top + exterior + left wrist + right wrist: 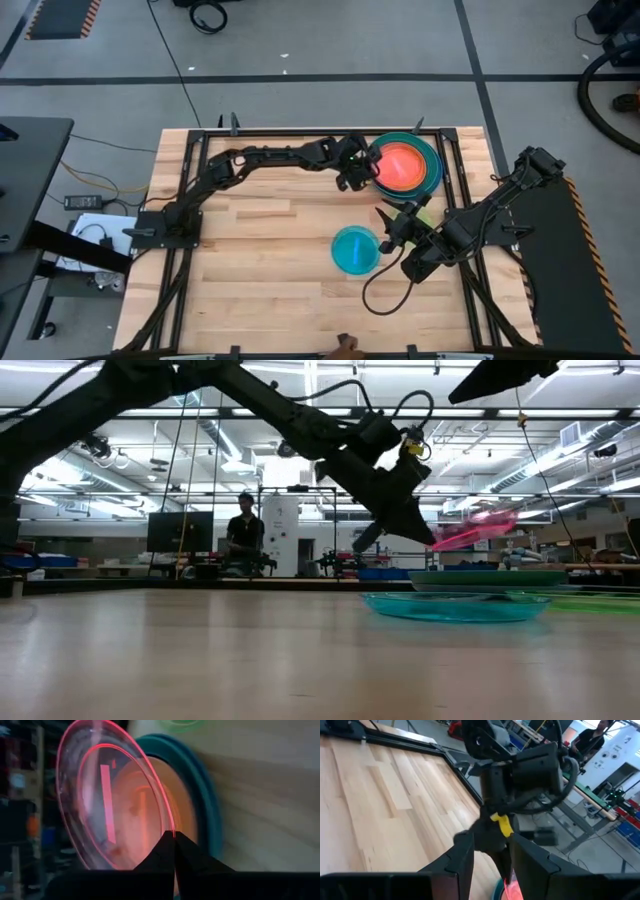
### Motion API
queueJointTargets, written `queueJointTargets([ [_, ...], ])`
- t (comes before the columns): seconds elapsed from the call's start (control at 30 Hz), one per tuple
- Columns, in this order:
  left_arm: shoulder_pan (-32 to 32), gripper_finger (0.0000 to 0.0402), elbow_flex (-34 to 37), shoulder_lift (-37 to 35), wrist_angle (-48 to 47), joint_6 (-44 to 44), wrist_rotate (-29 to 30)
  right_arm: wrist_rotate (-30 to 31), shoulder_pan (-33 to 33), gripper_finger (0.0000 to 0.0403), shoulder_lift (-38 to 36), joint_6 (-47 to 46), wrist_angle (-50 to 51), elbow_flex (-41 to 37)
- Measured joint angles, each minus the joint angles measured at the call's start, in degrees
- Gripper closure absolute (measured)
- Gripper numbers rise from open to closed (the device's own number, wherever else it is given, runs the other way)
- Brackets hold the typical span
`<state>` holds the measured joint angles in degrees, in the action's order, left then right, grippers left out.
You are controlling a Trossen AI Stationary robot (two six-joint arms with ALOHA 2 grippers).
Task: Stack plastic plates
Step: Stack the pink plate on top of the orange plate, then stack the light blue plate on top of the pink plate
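My left gripper [362, 172] reaches across the table's far side and is shut on a small see-through pink plate [475, 530]. The plate hangs tilted above a stack [436, 172] near the far right corner. That stack is large teal and blue plates with an orange plate [150, 815] lying on top. A cyan plate [355, 250] lies flat on the table nearer the middle. A green plate [182, 725] lies beside the stack, mostly hidden by my right arm. My right gripper [385, 228] is open, between the cyan plate and the stack, and holds nothing. My left gripper pinches the pink plate's rim [170, 827] on the edge nearest the arm, between its two shut fingertips [187, 847]. The fingers come from the table's left, slanting down. The plate is lifted clear and tilted, its free edge raised over the stack.
A black metal frame [200, 135] runs round the wooden table top. My right arm [470, 225] slants in from the right edge, close to the stack. Bare wood lies left of the cyan plate. A person [243, 530] stands far behind the table.
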<state>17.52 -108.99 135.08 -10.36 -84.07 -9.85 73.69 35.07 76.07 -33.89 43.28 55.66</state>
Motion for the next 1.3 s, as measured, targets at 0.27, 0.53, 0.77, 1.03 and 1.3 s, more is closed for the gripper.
queueJointTargets([
  [0.27,0.7,0.0381,-4.15,4.98,3.66,-1.37,-2.5,-1.24,0.04,0.0267,0.0,0.0,-1.09,0.0],
  [0.53,0.61,0.0295,-4.26,5.6,5.87,1.9,-2.66,-2.25,0.15,0.0267,0.02,-0.39,-1.26,0.0],
  [0.77,-0.07,0.0234,-4.21,2.86,-1.1,7.58,-2.05,-3.03,0.88,0.0267,-0.15,0.88,-0.91,0.0],
  [1.03,-5.27,0.0233,-4.26,-3.79,-22.67,14.39,7.17,-10.42,3.69,0.0267,-3.63,6.44,-0.81,0.49],
  [1.3,-10.44,0.0258,-4.21,-4.7,-32.48,17.82,9.81,-28.87,4.57,0.0267,-8.02,9.75,-1.15,0.57],
])
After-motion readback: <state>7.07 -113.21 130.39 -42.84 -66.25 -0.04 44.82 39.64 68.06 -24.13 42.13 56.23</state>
